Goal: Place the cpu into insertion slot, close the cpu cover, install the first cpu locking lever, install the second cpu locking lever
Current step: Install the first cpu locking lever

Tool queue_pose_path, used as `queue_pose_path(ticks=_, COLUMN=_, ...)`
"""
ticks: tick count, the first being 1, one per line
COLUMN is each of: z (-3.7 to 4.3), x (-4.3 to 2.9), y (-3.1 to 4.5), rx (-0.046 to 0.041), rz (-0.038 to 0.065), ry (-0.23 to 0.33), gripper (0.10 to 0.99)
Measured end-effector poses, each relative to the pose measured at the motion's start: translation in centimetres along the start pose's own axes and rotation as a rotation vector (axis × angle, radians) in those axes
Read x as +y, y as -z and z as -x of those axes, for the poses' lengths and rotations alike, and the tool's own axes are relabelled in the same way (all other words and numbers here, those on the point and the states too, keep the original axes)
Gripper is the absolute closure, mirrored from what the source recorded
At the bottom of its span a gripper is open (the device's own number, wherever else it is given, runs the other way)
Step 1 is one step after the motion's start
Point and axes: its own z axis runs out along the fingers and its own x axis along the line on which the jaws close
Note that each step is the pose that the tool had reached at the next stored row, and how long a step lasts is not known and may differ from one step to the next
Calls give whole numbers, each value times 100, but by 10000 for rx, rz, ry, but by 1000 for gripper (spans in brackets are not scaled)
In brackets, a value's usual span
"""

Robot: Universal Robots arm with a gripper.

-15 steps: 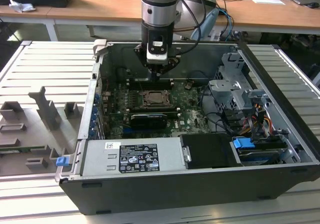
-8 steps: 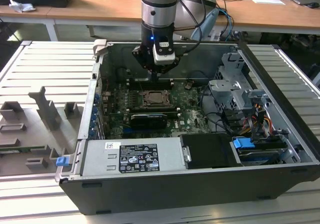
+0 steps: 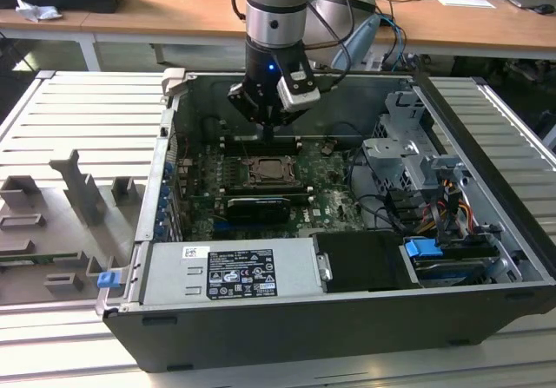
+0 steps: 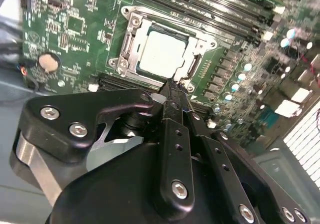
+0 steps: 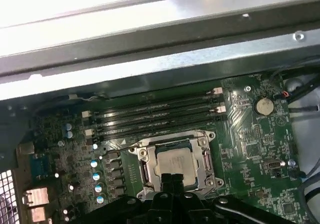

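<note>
cpu (image 4: 162, 51) sits flat in the insertion slot (image 3: 265, 173). The cpu cover (image 4: 129, 39) is down over it w/ the chip face showing thru the window. Gripper (image 4: 172, 87) hangs just above the socket's edge inside the pc case (image 3: 304, 327); jaws pressed together, nothing btwn them. Can't tell if the levers are latched. Risk, imo: the tip is v. close to the motherboard (image 4: 75, 28), so a sideways slip off a thin lever could scrape board parts or the memory slots (image 5: 155, 114). An unhooked lever could let the cover spring up.
</note>
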Motion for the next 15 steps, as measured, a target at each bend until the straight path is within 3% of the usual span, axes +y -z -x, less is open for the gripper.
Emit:
queue_pose_path(ticks=6, z=0, x=0, y=-4, rx=44, rz=-1, ry=1250, gripper=980)
queue_pose_path(ticks=9, z=-3, x=-1, y=-5, rx=57, rz=-1, ry=1597, gripper=980)
queue_pose_path(ticks=15, z=-199, x=-29, y=-9, rx=58, rz=14, ry=1629, gripper=980)
